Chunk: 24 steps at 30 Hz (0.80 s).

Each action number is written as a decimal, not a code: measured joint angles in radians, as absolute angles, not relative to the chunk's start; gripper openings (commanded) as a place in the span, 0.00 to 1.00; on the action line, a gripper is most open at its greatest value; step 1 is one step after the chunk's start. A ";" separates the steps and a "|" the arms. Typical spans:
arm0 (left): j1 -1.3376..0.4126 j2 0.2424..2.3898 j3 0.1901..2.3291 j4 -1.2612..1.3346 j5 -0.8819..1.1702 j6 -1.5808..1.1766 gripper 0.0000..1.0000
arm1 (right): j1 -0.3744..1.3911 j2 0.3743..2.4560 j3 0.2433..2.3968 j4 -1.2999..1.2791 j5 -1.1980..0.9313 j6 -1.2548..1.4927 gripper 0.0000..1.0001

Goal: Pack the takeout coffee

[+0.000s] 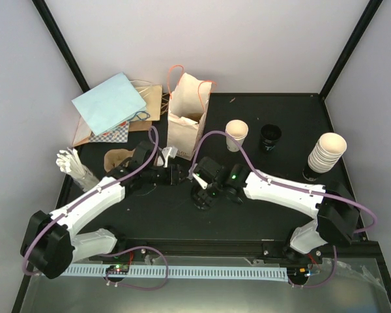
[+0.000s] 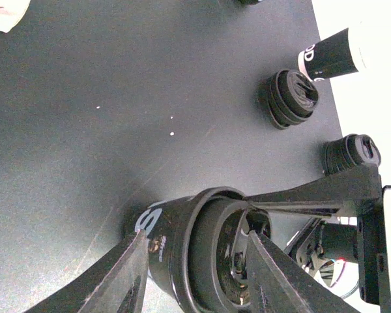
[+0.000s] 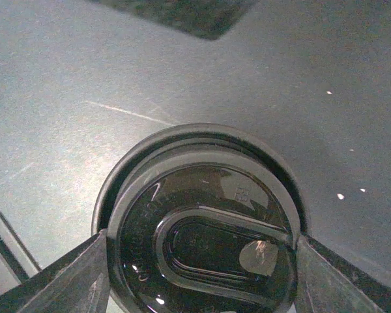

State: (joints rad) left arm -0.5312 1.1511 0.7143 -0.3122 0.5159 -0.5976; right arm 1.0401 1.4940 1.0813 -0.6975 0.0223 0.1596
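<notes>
Fingers (image 3: 78, 280) of the right claw (image 3: 201, 241) sit closest to the lens, one on each side of the black lid (image 3: 195, 195), both touching its rim. We record this claw as pinching the lid from directly above. We judge the overhead hold is meant either to seat the lid or to lift the takeout coffee cup (image 2: 173, 235) by its top; the views do not settle which. That dark cup stands upright on the desk (image 3: 85, 65), directly under the right claw and just past the tips of the left claw (image 2: 197, 238). We find the left claw spread and pinching nothing. Its fingers are turned one above the other beside the cup wall, a stance we judge suited to steadying, not carrying. Beyond the left claw the paper bag (image 1: 184, 120) stands upright, mouth up; the cup is not yet in it.
</notes>
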 measured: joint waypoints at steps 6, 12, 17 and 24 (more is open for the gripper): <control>-0.530 1.082 0.643 -0.314 0.527 -0.596 0.43 | 1.098 1.494 1.082 -0.703 0.027 0.156 0.71; -0.530 1.027 0.516 -0.293 0.566 -0.620 0.43 | 1.126 1.503 1.089 -0.704 0.046 0.158 0.72; -0.530 1.028 0.453 -0.247 0.612 -0.648 0.40 | 1.145 1.511 1.094 -0.704 0.072 0.162 0.72; -0.530 1.028 0.435 -0.200 0.647 -0.667 0.39 | 1.145 1.523 1.097 -0.704 0.076 0.166 0.72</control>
